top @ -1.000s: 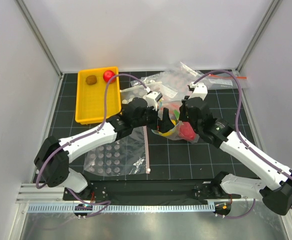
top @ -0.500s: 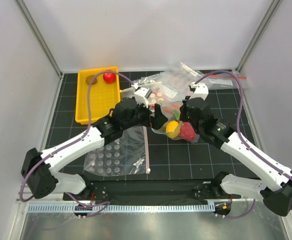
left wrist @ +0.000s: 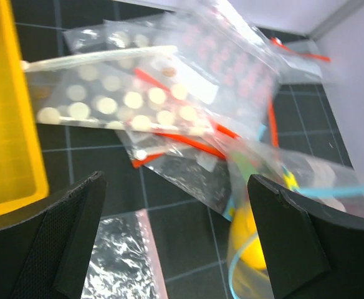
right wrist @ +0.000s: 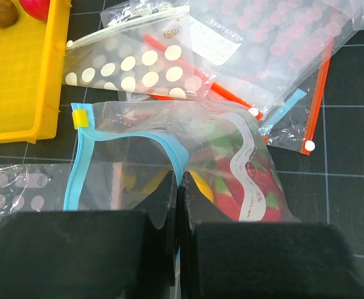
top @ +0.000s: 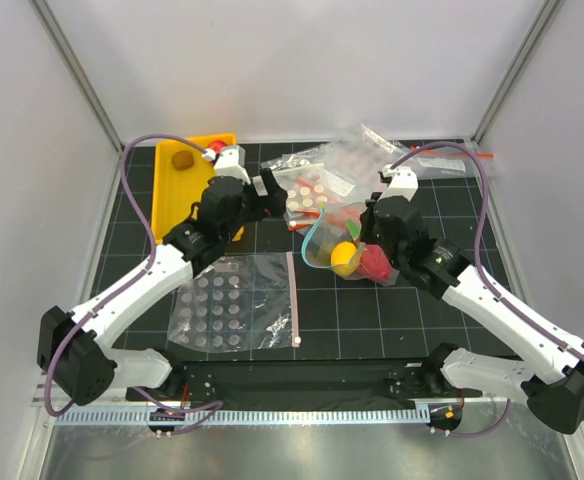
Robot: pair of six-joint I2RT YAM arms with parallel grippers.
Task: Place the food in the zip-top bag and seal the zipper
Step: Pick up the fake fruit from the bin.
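One zip-top bag (right wrist: 132, 134) between right jaws

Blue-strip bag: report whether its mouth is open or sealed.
Open. The blue zipper strip splits into two parted edges with a gap between, and the right gripper pinches one edge of the bag.

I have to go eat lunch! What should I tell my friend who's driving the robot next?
Left tool open and empty, beside the yellow tray.
Right tool shut on the zip-top bag at its mouth edge.
Lemon and pink-red fruit are in the bag; red ball and kiwi lie in the tray.
To do: bag those two, then seal the zipper.
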